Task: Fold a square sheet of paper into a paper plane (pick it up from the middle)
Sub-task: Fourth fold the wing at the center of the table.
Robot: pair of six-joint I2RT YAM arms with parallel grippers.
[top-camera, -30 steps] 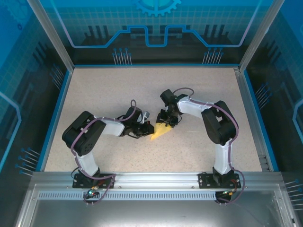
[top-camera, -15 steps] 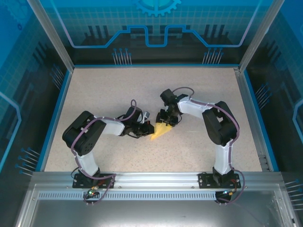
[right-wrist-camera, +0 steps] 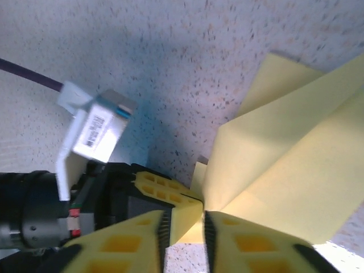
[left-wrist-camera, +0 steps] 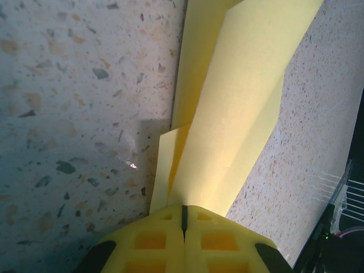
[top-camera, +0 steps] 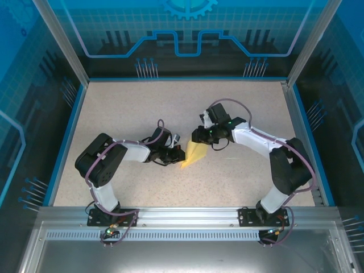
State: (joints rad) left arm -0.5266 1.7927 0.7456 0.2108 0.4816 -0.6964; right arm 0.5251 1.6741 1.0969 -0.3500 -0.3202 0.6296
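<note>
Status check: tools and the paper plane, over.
Left tool shut on paper plane. Right tool above its other end, not holding it. Nothing in the way on the table.

A robotics lab test cell is showing here: blue printed panels (top-camera: 187, 34) and aluminium posts (top-camera: 60, 42) are enclosing a speckled table (top-camera: 125, 108), with two arms bolted to the near rail (top-camera: 187, 215).

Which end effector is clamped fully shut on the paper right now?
The left end effector: its jaws meet on the folded paper. The right end effector shows a gap.
</note>
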